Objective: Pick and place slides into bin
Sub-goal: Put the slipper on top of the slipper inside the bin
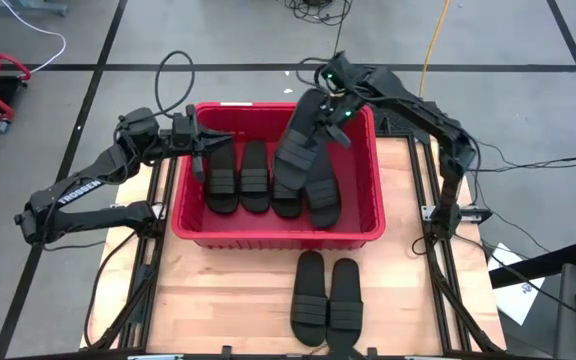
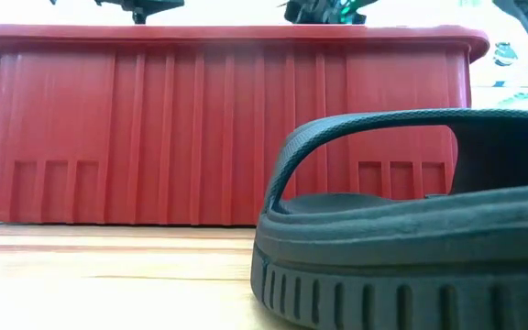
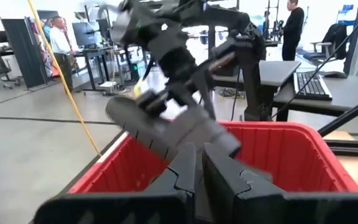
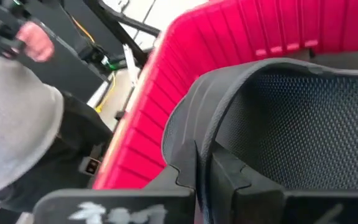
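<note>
The red bin (image 1: 183, 215) stands mid-table, and several black slides (image 1: 238, 178) lie flat on its floor. My right gripper (image 1: 336, 112) is over the bin's far right part, shut on another black slide (image 1: 303, 135), which also shows in the left wrist view (image 3: 166, 127). My left gripper (image 1: 204, 152) hovers over the bin's far left part, shut and empty; it also shows in its own wrist view (image 3: 196, 168). Two more slides (image 1: 326, 296) lie side by side on the table in front of the bin; one fills the low view (image 2: 411, 238). My right gripper pinches the edge of the slide's strap between its two fingers, about mid-slide, one finger inside against the textured lining (image 4: 297, 118). The fingers come from the table's far right, slanting down. The slide hangs tilted, its lower end down over the slides in the bin.
The bin's thick rim (image 2: 227, 38) and ribbed wall stand between the near table and its inside. Bare wooden tabletop (image 1: 218, 290) lies in front of the bin, to the left of the two slides. People stand in the room beyond (image 3: 59, 40).
</note>
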### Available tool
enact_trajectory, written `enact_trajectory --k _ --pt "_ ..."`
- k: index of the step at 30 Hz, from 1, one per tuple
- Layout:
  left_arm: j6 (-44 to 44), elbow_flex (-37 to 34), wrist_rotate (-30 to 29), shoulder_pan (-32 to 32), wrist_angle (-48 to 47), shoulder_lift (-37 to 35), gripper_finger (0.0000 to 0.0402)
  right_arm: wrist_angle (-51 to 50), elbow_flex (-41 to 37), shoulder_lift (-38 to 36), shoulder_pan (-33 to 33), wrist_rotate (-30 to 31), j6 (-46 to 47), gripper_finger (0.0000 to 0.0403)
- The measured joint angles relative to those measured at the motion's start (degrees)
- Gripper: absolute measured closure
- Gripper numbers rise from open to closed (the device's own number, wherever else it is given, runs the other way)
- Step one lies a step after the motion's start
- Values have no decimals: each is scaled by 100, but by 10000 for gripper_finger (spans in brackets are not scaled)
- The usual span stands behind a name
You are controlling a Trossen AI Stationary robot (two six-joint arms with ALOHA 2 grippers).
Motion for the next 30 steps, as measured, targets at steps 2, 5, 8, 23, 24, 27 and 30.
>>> enact_trajectory --k 2,5,8,23,24,27,30 --pt "49 0 -17 0 3 5 378 -4 22 223 -1 -75 -158 397" --pt "-96 0 -99 0 2 3 378 -29 22 486 4 -371 -285 399" --pt "-397 0 -200 0 1 5 378 -187 22 616 84 -297 -678 399" --pt "-445 0 -218 0 -46 10 378 -693 27 836 759 1156 -2383 400" --pt "-445 0 -218 0 -51 14 378 -626 27 850 807 1206 -2399 400" --pt "-440 0 -220 0 -59 16 378 -478 30 957 899 1157 -2368 400" --pt "-440 0 -221 0 -101 16 378 -318 17 1021 952 1212 -2195 400"
